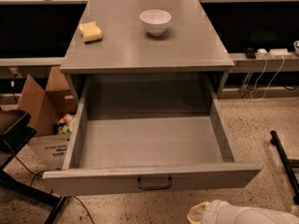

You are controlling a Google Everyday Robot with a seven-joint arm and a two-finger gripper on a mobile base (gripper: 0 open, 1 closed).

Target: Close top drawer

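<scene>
ok so the top drawer (149, 146) is pulled way out toward me, pretty much full travel by the look of it, and there's nothing in it. It hangs out from under the counter (140, 50), which has a white bowl (155, 21) and a yellow sponge (90, 31) sitting on it at the far end. Neither of those is in my way.

My hand (224, 213) is down at the near right edge of view, just in front of the drawer front (210, 176) and a bit below it. It isn't touching anything. Only a rounded white bit of it shows, so I honestly can't tell if it's apart or together.

The bit that matters: the drawer front runs left to right across me, and the drawer slides near to far. So from my hand the front is just beyond, and most of it sits off to the left. The little dark handle (154, 184) is at the centre, clearly left of me.

My guess is I don't need the handle at all, just a flat push on the front toward the far side. If I shove from out here near the right corner though, it could rack sideways and bind. I'd slide left toward the middle first, then push straight in.
</scene>
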